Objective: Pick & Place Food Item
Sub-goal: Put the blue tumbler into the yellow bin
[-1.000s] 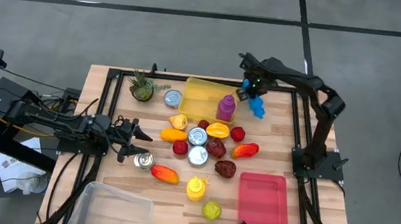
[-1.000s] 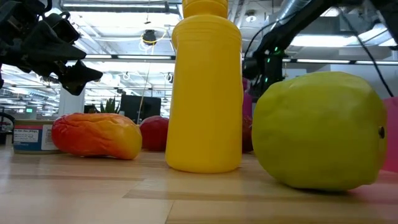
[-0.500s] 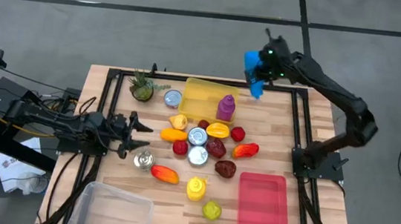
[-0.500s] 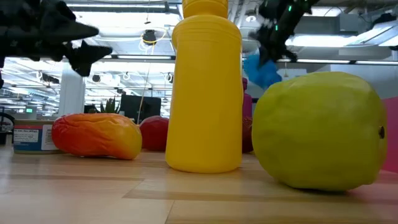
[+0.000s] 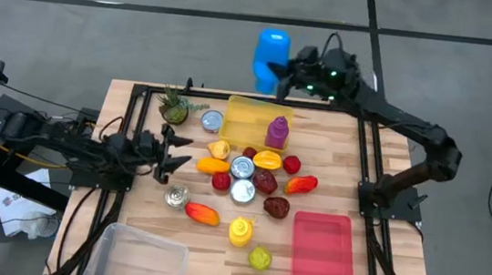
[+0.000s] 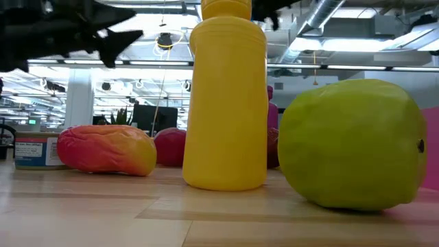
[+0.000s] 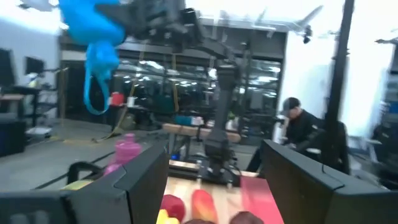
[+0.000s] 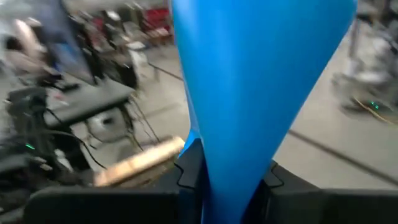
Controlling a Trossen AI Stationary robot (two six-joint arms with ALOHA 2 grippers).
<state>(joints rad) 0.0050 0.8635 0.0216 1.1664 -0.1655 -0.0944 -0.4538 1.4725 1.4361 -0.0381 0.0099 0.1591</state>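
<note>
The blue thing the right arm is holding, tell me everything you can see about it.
The blue item is bright blue, smooth and plastic-looking, a rounded oblong in the high view. The right gripper clamps it at one end and holds it in the air past the table's far edge, beyond the yellow tray. The left wrist view shows a thin loop hanging beneath it. Nothing but the gripper touches it.

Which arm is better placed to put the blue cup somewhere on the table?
The right arm. Its gripper already holds the blue cup beyond the table's far edge. The left gripper hovers empty near the orange fruit.
</note>
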